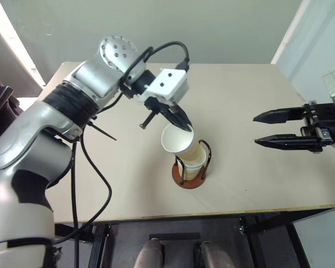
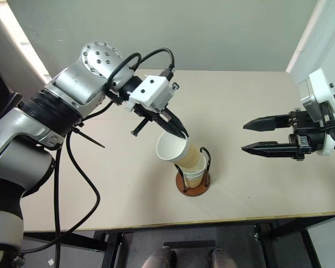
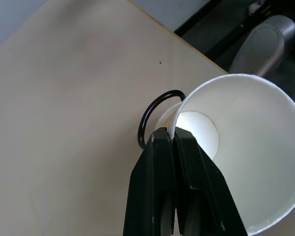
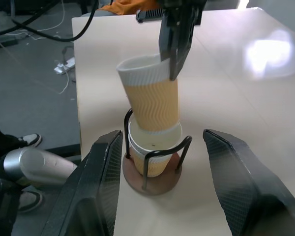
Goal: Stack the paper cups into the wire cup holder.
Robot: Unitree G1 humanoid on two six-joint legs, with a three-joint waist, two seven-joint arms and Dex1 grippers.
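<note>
My left gripper (image 2: 180, 133) is clamped on the rim of a tapered paper cup (image 2: 178, 152) with a white inside and a tan, wavy-ribbed outer wall. One black finger lies inside the mouth, the other outside, and the wall is pinched thin between them, as the left wrist view shows (image 3: 173, 142).

The held cup is tilted, its mouth turned toward my left side. Its bottom end sits in the mouth of a second paper cup (image 4: 155, 147). That second cup stands upright in the wire cup holder (image 1: 191, 173), a round reddish-brown disc base with thin black wire loops rising around the cup. The held cup is only part way in: most of its ribbed wall stands above the loops.

The holder stands on the pale wooden table (image 1: 257, 184), toward the near edge and roughly midway across. In the left wrist view one black loop (image 3: 155, 110) curves just beside the rim of the held cup.

Left arm pose: the forearm reaches in from my left, across the table, with the wrist bent so that the fingers point down and to the right at the cup rim. A black cable loops over the wrist housing.

My right gripper (image 1: 279, 128) hangs over the table on the right, well apart from holder and cups. Its two black fingers stand apart with nothing between them, roughly level and pointing left toward the holder. In the right wrist view the holder and both cups show between those fingers.
</note>
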